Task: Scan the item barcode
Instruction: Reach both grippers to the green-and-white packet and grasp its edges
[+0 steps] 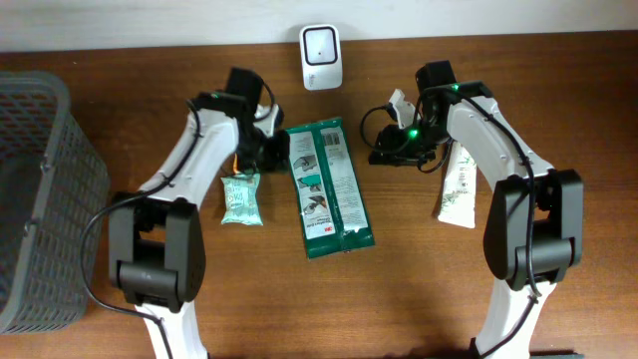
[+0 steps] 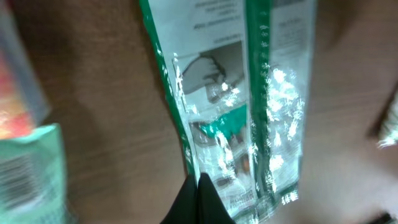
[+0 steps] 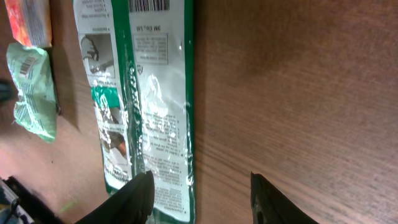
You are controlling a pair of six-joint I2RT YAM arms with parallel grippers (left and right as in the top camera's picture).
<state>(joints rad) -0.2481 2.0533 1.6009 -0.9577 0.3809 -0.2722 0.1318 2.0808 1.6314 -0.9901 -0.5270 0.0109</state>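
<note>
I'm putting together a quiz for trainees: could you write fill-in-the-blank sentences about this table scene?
The left end effector is ___. The right end effector is ___ and empty. The tube lies by the ___ arm. The scanner has a ___ casing.
Missing words: shut; open; right; white.

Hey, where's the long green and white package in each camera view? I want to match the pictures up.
Overhead: the green and white package lies in the middle of the picture, running top to bottom.
Left wrist: the package runs from top centre down to the bottom edge.
Right wrist: the package fills the left part, top to bottom.
Shared landmark: the small pale green packet beside it, seen in all three views.
</note>
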